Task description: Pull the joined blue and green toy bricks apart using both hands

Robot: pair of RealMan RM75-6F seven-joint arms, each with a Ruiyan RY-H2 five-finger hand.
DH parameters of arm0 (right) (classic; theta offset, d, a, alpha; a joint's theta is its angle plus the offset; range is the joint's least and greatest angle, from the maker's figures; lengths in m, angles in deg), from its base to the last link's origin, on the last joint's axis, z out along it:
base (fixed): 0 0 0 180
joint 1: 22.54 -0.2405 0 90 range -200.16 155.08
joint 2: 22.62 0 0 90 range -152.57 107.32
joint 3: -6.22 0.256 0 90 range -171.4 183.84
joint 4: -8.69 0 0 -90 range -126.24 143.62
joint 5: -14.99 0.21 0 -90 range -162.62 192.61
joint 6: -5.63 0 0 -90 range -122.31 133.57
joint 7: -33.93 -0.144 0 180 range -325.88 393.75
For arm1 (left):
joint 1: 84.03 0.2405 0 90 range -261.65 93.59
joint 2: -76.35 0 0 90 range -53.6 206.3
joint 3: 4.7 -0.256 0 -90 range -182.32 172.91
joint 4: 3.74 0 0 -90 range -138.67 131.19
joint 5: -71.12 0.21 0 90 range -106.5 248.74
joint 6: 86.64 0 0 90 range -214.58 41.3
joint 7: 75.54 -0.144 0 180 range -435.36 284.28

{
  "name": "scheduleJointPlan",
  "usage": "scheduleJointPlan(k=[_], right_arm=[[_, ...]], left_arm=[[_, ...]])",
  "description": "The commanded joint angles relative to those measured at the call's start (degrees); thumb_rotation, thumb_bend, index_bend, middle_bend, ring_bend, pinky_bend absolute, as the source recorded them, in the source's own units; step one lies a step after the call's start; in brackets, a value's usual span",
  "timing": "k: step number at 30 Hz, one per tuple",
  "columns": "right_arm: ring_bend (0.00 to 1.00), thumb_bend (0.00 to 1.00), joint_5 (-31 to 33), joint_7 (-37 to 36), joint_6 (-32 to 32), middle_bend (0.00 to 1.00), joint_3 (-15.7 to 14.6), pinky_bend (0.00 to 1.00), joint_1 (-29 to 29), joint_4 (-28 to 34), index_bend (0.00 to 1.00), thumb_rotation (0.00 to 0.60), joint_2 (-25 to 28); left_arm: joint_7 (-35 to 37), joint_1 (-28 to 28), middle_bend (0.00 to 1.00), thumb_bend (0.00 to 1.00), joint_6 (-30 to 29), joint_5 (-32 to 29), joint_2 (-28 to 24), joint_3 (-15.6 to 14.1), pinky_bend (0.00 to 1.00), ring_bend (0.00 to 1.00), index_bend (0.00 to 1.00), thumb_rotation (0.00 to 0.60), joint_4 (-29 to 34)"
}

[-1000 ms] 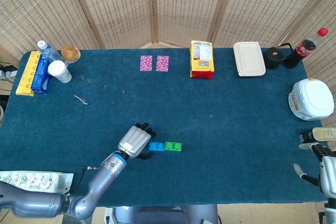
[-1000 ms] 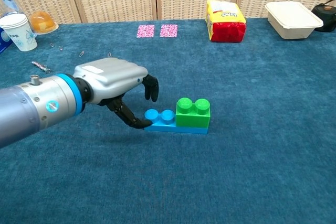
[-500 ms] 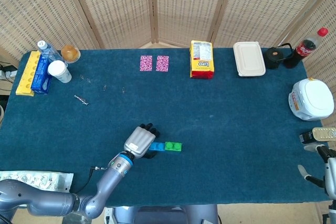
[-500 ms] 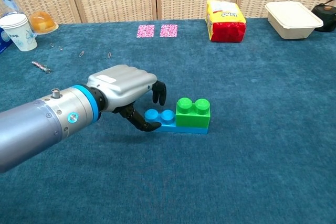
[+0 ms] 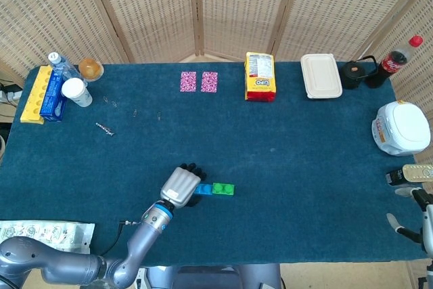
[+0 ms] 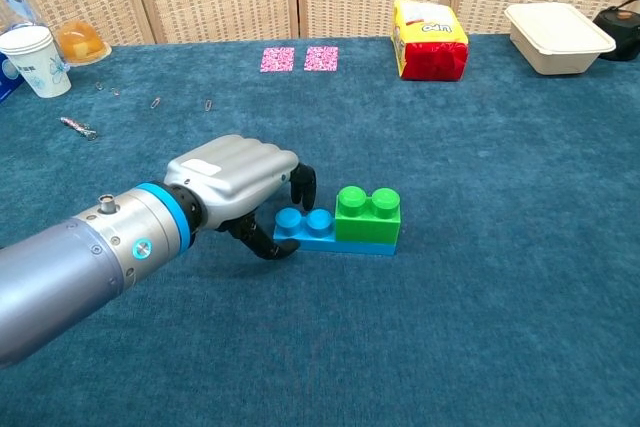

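Note:
The blue brick (image 6: 308,231) and the green brick (image 6: 368,215) lie joined on the blue cloth, with the green one stacked on the blue one's right half. My left hand (image 6: 235,177) arches over the blue brick's left end. Its thumb touches the front left corner and its fingers (image 6: 303,183) hang just behind the studs, without a closed hold. From the head view the left hand (image 5: 180,185) covers part of the blue brick (image 5: 205,189), and the green brick (image 5: 223,189) shows beside it. My right hand (image 5: 418,216) hangs at the table's right edge, far from the bricks, holding nothing.
Along the back stand a yellow and red bag (image 5: 260,76), a white lidded box (image 5: 320,76), a cola bottle (image 5: 398,56) and two pink cards (image 5: 199,81). A paper cup (image 5: 76,91) and small clips sit back left. A white round container (image 5: 402,127) lies far right.
My left hand has slid right and lowered onto the blue brick's left end, its thumb curling in against it. The bricks have not moved. The right hand has drifted slightly.

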Motion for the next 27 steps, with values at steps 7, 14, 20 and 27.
scheduleJointPlan(k=[7, 14, 20, 27], right_arm=[[0.41, 0.27, 0.24, -0.62, -0.23, 0.41, 0.13, 0.32, 0.10, -0.11, 0.38, 0.600, 0.13], [0.41, 0.27, -0.02, -0.70, -0.55, 0.41, 0.13, 0.32, -0.06, -0.09, 0.38, 0.600, 0.10], [0.41, 0.27, -0.35, -0.64, -0.83, 0.41, 0.18, 0.32, -0.31, 0.06, 0.38, 0.600, 0.22], [0.41, 0.27, -0.73, -0.37, -1.61, 0.41, 0.27, 0.32, -0.99, 0.36, 0.38, 0.600, -0.06]], left_arm=[[-0.31, 0.08, 0.39, 0.42, -0.07, 0.71, 1.30, 0.15, 0.41, 0.32, 0.51, 0.561, -1.02], [0.67, -0.10, 0.48, 0.45, -1.25, 4.10, 3.18, 0.69, 0.49, 0.41, 0.63, 0.600, -2.96], [2.55, 0.23, 0.51, 0.46, -0.71, 4.63, 2.78, 1.70, 0.53, 0.44, 0.70, 0.600, -4.16], [6.61, 0.97, 0.52, 0.48, 0.31, 4.34, 0.64, 3.57, 0.54, 0.45, 0.72, 0.600, -3.56]])
